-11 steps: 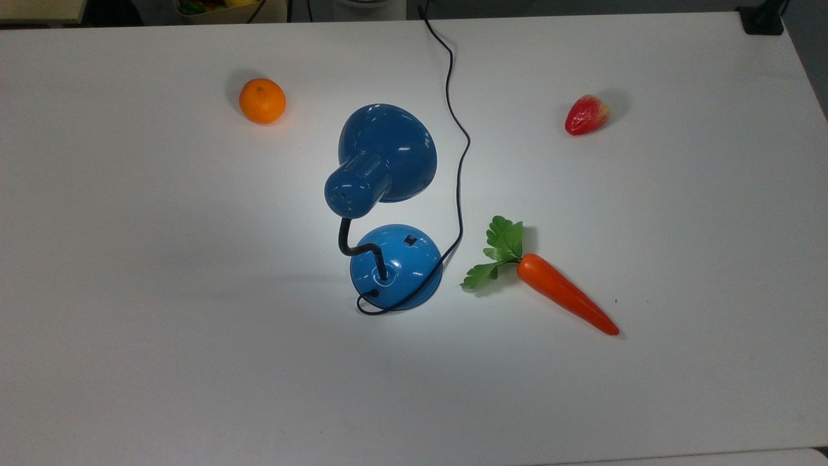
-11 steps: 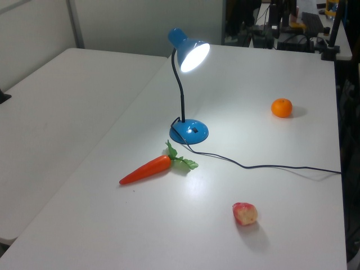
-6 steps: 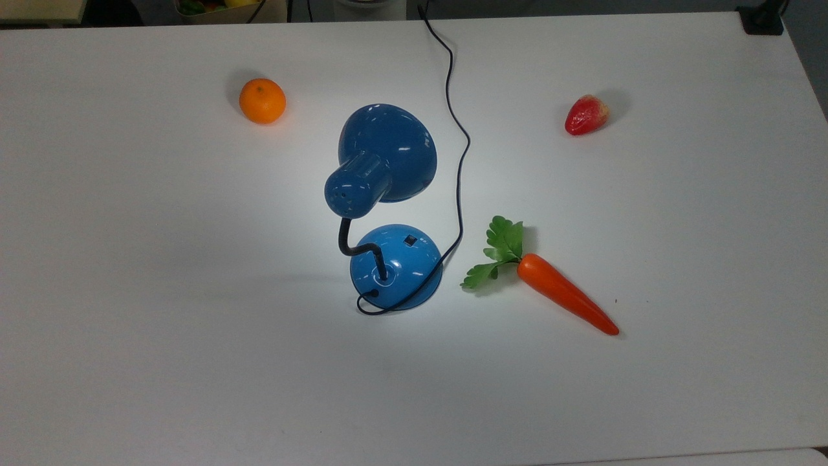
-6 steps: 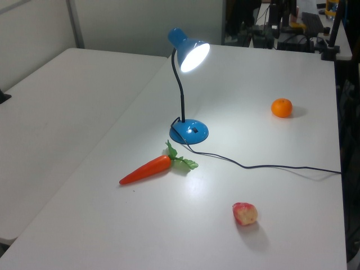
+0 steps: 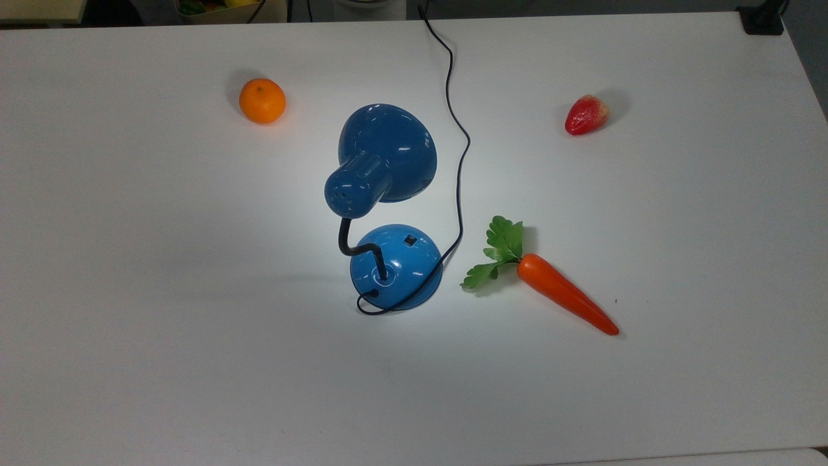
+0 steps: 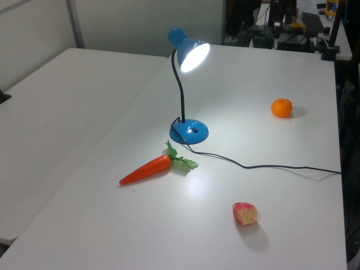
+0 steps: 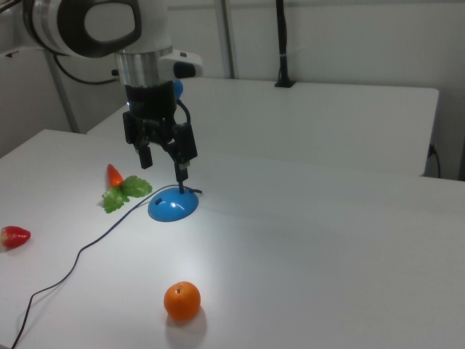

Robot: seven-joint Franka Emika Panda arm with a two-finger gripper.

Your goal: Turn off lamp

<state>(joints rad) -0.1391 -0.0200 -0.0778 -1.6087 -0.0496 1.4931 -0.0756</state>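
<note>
The blue lamp (image 5: 387, 155) stands mid-table and is lit; its shade (image 6: 189, 52) glows and casts a bright patch on the white table (image 5: 129, 323). A small black switch (image 5: 409, 241) sits on the domed base (image 5: 396, 265), on the side toward the shade. The black cord (image 5: 458, 162) runs from the base off the table's far edge in the top view. In the right view my gripper (image 7: 164, 156) hangs open with nothing held, in front of the lamp's neck and above the base (image 7: 173, 206), hiding the shade.
An orange (image 5: 262, 101) lies at the top view's upper left, a red strawberry (image 5: 586, 115) at its upper right, and a carrot (image 5: 563, 292) just right of the lamp base. A second white table (image 6: 50, 112) adjoins on the left view's left.
</note>
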